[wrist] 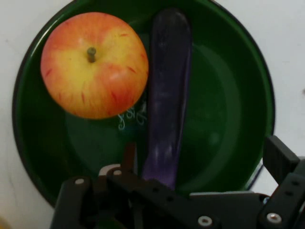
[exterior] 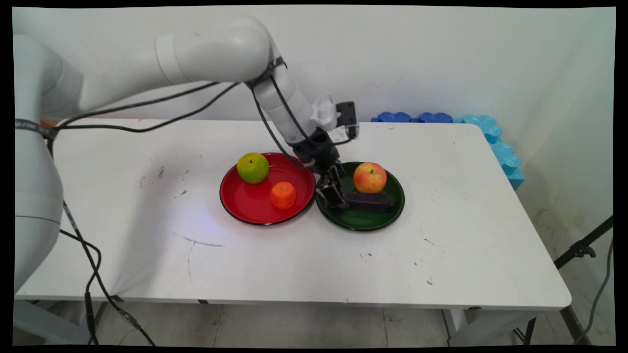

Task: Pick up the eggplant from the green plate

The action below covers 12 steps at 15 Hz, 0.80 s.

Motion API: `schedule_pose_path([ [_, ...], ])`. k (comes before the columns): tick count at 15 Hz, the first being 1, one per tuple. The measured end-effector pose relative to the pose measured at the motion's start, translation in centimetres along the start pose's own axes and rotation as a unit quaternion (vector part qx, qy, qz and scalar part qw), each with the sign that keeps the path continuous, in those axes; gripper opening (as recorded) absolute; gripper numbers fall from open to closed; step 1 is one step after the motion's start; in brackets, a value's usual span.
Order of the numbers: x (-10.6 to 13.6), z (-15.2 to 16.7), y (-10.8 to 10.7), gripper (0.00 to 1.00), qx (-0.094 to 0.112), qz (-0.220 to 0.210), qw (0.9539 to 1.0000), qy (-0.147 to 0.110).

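Note:
My gripper (exterior: pixel 333 192) is low over the left part of a green plate (exterior: pixel 365 221), at the left end of a dark purple eggplant (exterior: pixel 371 201) lying on it. In the hand view the eggplant (wrist: pixel 169 95) runs down between the fingers of the gripper (wrist: pixel 205 160), close beside the left finger (wrist: pixel 128 155) and well apart from the right finger (wrist: pixel 280 157). The jaws stand open. A red-yellow apple (exterior: pixel 370 177) sits on the same plate just behind the eggplant; in the hand view the apple (wrist: pixel 94 64) touches the eggplant's side on the green plate (wrist: pixel 233 95).
A red plate (exterior: pixel 245 205) touches the green plate's left side and holds a green apple (exterior: pixel 252 167) and a small orange (exterior: pixel 283 194). Blue foam pieces (exterior: pixel 490 132) lie at the table's far right corner. Black cables hang from the arm.

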Motion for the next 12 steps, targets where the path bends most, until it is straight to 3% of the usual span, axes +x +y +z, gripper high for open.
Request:
schedule_pose_path([
  [11, 0.2, 5.1, -0.8, 1.00, -0.009, -0.004, 0.9999, 0.007],
  [12, 0.2, 5.4, -0.9, 0.00, -0.010, -0.004, 0.9999, 0.008],
])
